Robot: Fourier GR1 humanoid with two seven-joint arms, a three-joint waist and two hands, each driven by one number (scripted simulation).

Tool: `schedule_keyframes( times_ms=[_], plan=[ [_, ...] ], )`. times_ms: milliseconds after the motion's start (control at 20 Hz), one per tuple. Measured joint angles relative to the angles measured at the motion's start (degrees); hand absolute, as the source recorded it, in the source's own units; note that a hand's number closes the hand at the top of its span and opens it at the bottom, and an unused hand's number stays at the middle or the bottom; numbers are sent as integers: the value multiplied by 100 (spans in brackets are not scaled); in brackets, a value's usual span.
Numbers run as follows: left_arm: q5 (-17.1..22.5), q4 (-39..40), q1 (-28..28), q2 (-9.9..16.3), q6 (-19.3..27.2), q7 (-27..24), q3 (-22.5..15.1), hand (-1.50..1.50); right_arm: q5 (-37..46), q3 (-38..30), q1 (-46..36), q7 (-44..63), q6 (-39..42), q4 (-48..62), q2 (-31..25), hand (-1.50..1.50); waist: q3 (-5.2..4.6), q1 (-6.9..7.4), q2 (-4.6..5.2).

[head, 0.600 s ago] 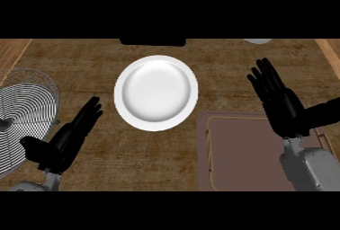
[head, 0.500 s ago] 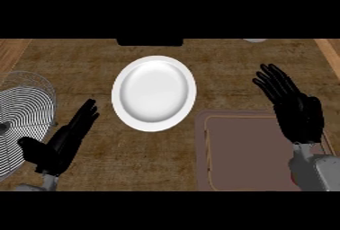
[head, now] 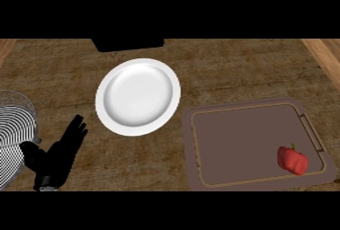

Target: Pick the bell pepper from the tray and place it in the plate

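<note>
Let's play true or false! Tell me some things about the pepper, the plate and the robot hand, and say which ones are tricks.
1. The red bell pepper is lying on the brown tray. True.
2. The pepper sits in the tray's far left corner. False: it is near the tray's right edge, toward the near side.
3. The white plate has nothing on it. True.
4. The left robot hand is holding the pepper. False: it is open, fingers straight, at the lower left, far from the pepper.
5. The plate is to the right of the tray. False: it lies to the tray's left and farther back.
</note>
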Motion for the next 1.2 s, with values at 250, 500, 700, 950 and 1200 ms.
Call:
schedule_keyframes(
  times_ms=[250, 500, 700, 950, 1200],
  plan=[
    [-109, -7, -116, -171, 148, 77, -121, 0, -834, -992, 649, -1215, 1328, 820, 398, -150, -3, 206, -6],
    [-251, 62, -370, -298, 209, 266, -260, 0, -738, -1397, 1186, -2041, 2858, 2055, 47, -150, -23, 451, 6],
    [-333, 95, -463, -376, 252, 347, -333, 0, 53, -1225, 1619, -2119, 3158, 2315, -476, -150, -34, 541, 8],
    [-393, 62, -505, -401, 261, 477, -350, 0, 1039, -915, 1935, -2362, 3086, 2339, -855, -150, -48, 608, -1],
    [-529, 106, -554, -515, 266, 511, -355, 0, 1677, -615, 2147, -2402, 2753, 1896, -835, -150, -56, 626, -10]
  ],
)
